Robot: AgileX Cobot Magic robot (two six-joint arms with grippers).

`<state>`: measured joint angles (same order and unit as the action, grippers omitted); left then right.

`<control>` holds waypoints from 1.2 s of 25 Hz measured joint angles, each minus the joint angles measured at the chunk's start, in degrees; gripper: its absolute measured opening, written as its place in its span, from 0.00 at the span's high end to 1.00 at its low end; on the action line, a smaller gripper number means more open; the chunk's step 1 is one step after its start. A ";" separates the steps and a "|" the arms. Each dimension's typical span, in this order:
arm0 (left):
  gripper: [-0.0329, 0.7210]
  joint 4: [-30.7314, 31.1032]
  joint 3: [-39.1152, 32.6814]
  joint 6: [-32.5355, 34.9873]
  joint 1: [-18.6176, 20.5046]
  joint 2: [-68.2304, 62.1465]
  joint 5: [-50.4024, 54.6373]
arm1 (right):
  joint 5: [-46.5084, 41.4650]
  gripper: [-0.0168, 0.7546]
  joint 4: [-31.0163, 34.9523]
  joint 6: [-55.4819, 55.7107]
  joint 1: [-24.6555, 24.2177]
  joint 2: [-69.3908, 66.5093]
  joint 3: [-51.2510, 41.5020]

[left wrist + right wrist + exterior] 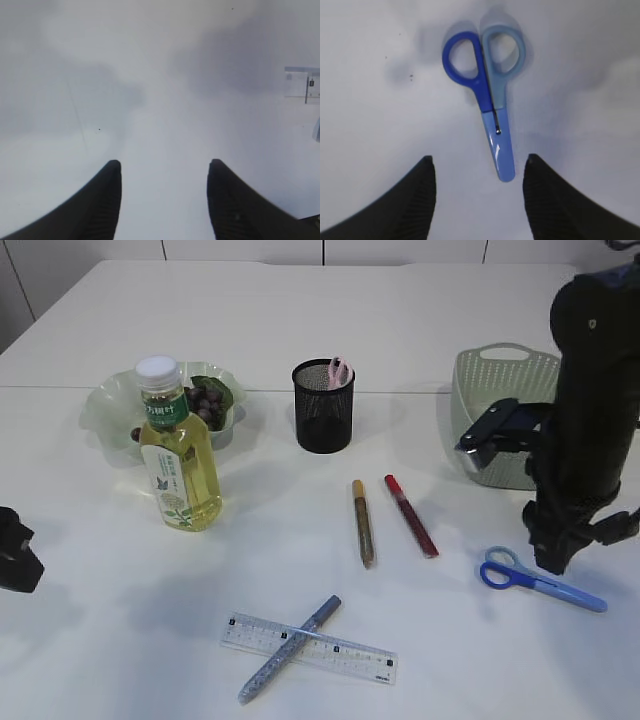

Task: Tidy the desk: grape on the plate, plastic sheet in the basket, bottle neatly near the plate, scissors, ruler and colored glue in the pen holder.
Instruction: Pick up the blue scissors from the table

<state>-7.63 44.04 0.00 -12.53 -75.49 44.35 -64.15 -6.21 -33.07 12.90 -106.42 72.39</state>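
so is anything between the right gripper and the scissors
Nothing visible. In the right wrist view the scissors lie flat on bare table just ahead of the right gripper, whose jaws stand open with the blade tip between them.

My fingers (415, 200) are black and ribbed; the scissors (487, 95) are two blues, the pen holder (323, 406) black mesh.

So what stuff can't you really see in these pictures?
- Pen holder: exterior view, dark mesh hides all but a pink tip.
- Basket: exterior view, right arm covers part; inside hidden.
- Ruler: left wrist view, cut off by the edge, blurred.
- Bottle label: exterior view, print too small.
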 joint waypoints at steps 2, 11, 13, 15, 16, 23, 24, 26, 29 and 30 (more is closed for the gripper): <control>0.43 0.00 0.00 0.00 0.00 0.00 0.00 | 1.89 0.40 0.00 0.00 0.00 -1.34 0.00; 0.43 0.08 0.00 0.00 0.00 0.00 -0.11 | 5.88 0.38 0.00 -0.08 0.00 -6.95 0.00; 0.43 0.08 0.00 0.00 0.00 0.00 -0.11 | 7.10 0.38 0.00 -0.12 0.00 -7.59 0.00; 0.44 0.08 0.00 0.00 0.00 0.00 -0.11 | 7.93 0.38 0.00 -0.12 0.00 -8.26 0.00; 0.44 0.08 0.00 0.00 0.00 0.00 -0.11 | 8.17 0.38 0.00 -0.12 0.00 -8.60 0.00; 0.44 0.12 0.00 0.00 0.00 0.00 -0.11 | 10.18 0.38 0.00 0.23 0.00 -10.68 0.00; 0.44 0.12 0.00 0.00 0.00 0.00 -0.11 | 10.28 0.38 0.00 0.36 0.00 -10.90 0.00; 0.44 0.12 0.00 0.00 0.00 0.00 -0.11 | 10.28 0.38 0.00 0.44 0.00 -11.02 0.00; 0.44 0.12 0.00 0.00 0.00 0.00 -0.19 | 10.05 0.38 0.00 0.44 0.00 -11.29 0.21; 0.45 0.12 0.00 0.00 0.00 0.00 -0.19 | 9.92 0.38 0.11 0.44 0.00 -11.39 0.33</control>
<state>-7.51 44.04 0.00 -12.53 -75.49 44.17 -54.23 -6.10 -32.62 12.90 -117.80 72.72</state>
